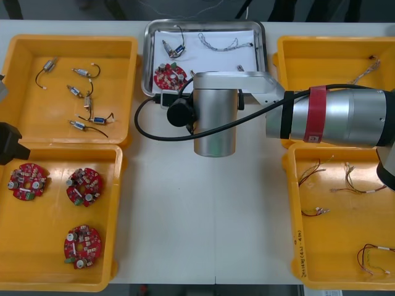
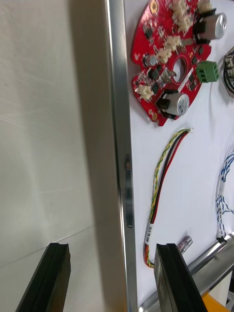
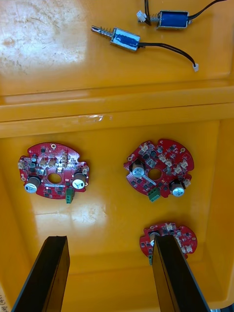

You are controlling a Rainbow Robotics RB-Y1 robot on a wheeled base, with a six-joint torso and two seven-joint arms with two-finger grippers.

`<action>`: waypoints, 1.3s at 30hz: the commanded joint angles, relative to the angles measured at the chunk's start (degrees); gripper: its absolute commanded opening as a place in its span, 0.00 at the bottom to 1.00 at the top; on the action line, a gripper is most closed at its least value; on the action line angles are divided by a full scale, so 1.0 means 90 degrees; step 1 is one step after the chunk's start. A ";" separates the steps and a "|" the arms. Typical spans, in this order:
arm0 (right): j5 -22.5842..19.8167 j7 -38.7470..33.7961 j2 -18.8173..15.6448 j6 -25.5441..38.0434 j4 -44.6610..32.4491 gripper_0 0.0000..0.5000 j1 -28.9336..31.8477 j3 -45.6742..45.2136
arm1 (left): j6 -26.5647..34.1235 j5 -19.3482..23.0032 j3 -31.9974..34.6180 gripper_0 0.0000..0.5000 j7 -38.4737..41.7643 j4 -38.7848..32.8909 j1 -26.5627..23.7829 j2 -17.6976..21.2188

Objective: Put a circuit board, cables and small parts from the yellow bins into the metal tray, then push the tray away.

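We see the light surface (image 1: pixel 203 216) carrying the yellow bins (image 1: pixel 68 43) at both sides and the metal tray (image 2: pixel 118 73) between them. The right fingers (image 2: pixel 173 278) stand open and empty, and one rim of the tray runs up between them. One finger is over the bare surface and the other over the tray's white inside; whether either touches the tray we cannot tell. Well ahead of the tray-side finger a round red circuit board (image 2: pixel 151 53) lies flat in the tray. The left fingers (image 3: pixel 48 273) are open and empty too, over a bin holding three other boards (image 3: pixel 48 163): one just beside a fingertip and partly behind it, two farther ahead, one before each finger. In the tray, a red and yellow cable (image 2: pixel 157 200) runs from near the circuit board back to just beside the tray-side right finger, and a twisted blue and white cable (image 2: pixel 220 200) lies farther out on that side. A small metal part (image 2: pixel 184 241) sits just past that fingertip. Beyond the wall of the bin under the left fingers, more small metal parts (image 3: pixel 124 38) lie in the next bin.
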 commanded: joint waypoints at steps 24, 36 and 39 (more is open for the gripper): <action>-0.0056 -0.0495 0.0112 0.4255 -0.3859 1.00 0.1474 -0.2450 | 0.0043 -0.0042 0.0165 1.00 -0.0159 -0.0045 0.0078 0.0295; -0.0056 -0.0759 0.0102 0.4622 -0.5607 1.00 0.3212 -0.4638 | 0.0043 -0.0042 0.0165 1.00 -0.0159 -0.0045 0.0078 0.0295; -0.0066 -0.0818 0.0083 0.4622 -0.5871 1.00 0.3681 -0.5234 | 0.0043 -0.0042 0.0165 1.00 -0.0159 -0.0045 0.0078 0.0295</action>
